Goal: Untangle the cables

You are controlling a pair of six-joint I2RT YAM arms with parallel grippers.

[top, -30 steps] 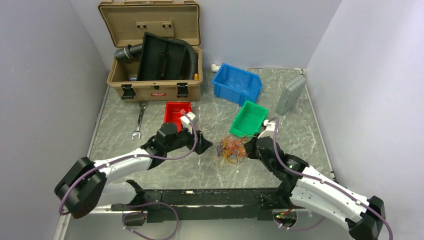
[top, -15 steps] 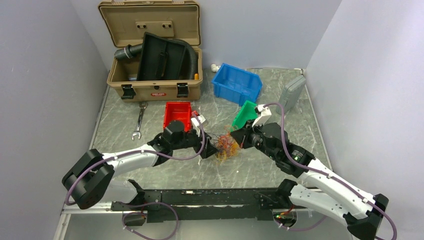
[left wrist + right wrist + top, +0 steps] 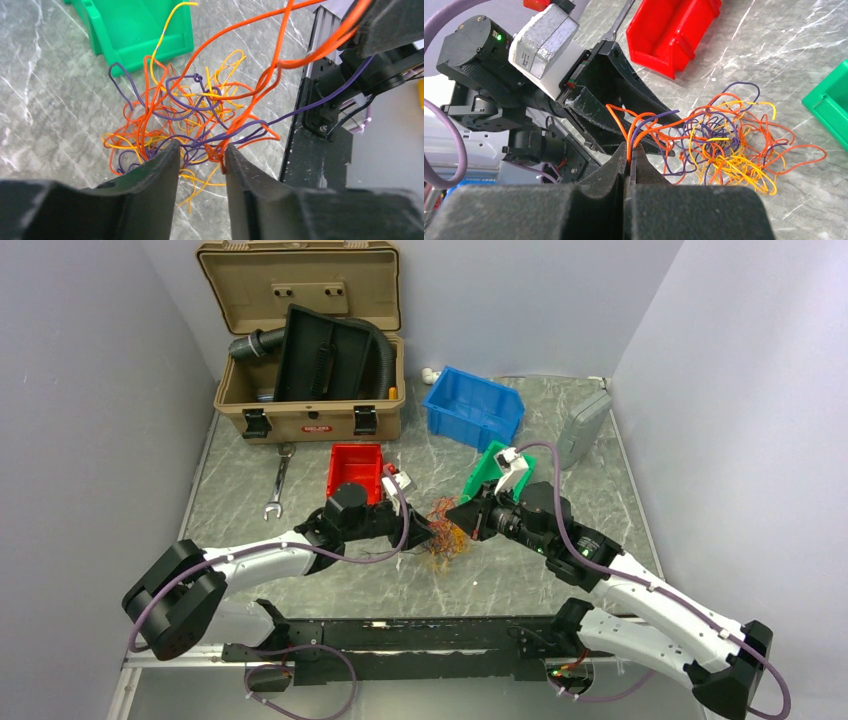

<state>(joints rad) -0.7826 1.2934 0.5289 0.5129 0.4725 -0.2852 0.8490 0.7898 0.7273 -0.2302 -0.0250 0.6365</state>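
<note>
The cables [image 3: 447, 532] are a small tangle of thin orange, yellow and purple wires on the marble table between the two arms. My right gripper [image 3: 457, 513] is shut on a few orange strands at its fingertips [image 3: 629, 147] and holds them up from the right. My left gripper [image 3: 428, 531] faces it from the left. Its jaws stand apart [image 3: 201, 148] around the near edge of the cables [image 3: 200, 115], with orange and purple strands crossing the gap.
A green bin [image 3: 488, 462] lies just behind the right wrist, with a red bin [image 3: 355, 462] behind the left wrist. Farther back are a blue bin [image 3: 475, 405], a tan toolbox [image 3: 300, 415] and a grey case [image 3: 581, 428], and a wrench lies left of the red bin.
My right gripper has risen and pulled orange strands up and to the left. My left gripper has reached right into the tangle, and its jaws have narrowed.
</note>
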